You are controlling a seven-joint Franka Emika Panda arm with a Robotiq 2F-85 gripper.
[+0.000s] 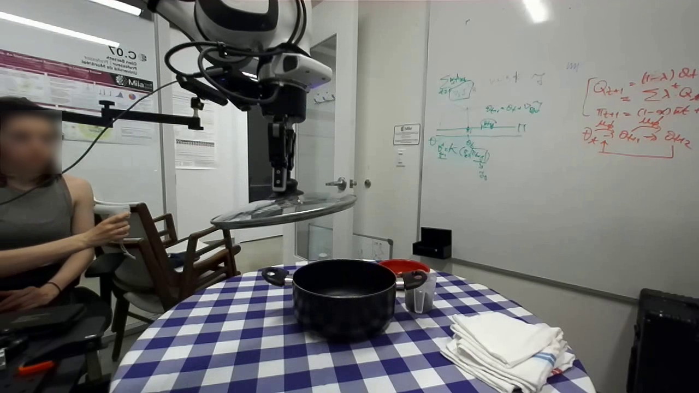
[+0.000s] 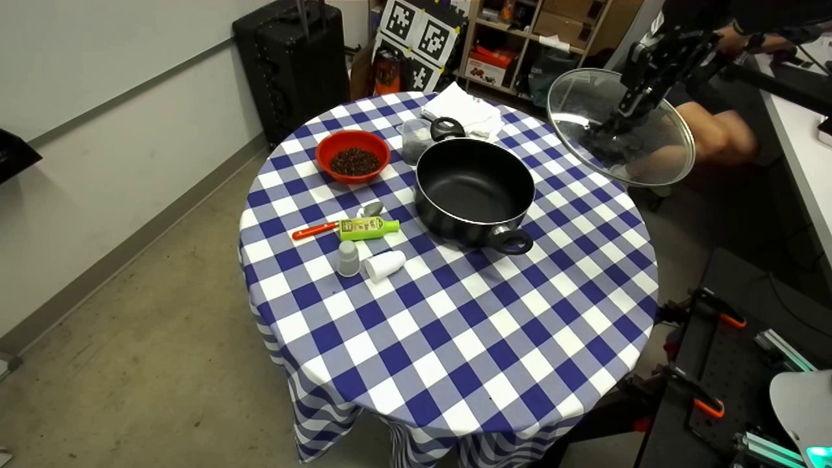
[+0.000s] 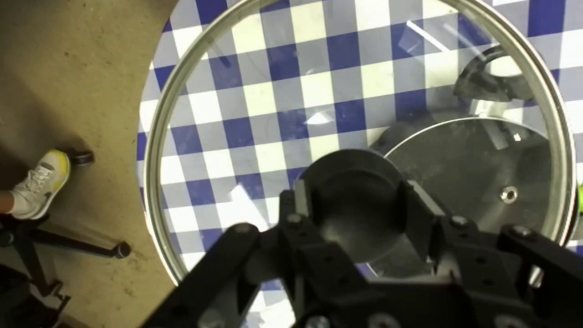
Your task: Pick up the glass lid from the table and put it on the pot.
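My gripper [image 1: 283, 188] is shut on the dark centre knob of the glass lid [image 1: 246, 216]. The lid hangs above the level of the pot [image 1: 344, 311] and looks slightly tilted in an exterior view. In an exterior view the lid [image 2: 585, 107] is off to one side of the open black pot [image 2: 478, 188], near the table's edge. In the wrist view the knob sits between the fingers [image 3: 357, 200]; the pot [image 3: 464, 159] shows through the right part of the lid [image 3: 273, 109]. The table [image 2: 468, 351] has a blue-and-white checkered cloth.
A red bowl [image 2: 353, 156] with dark beans and a clear cup [image 2: 413, 140] stand beside the pot. Folded white towels [image 1: 508, 344] lie on the table. A green bottle [image 2: 368, 228], a red-handled utensil [image 2: 314, 231] and small cups [image 2: 385, 265] lie nearby. A person [image 1: 43, 218] sits beside the table.
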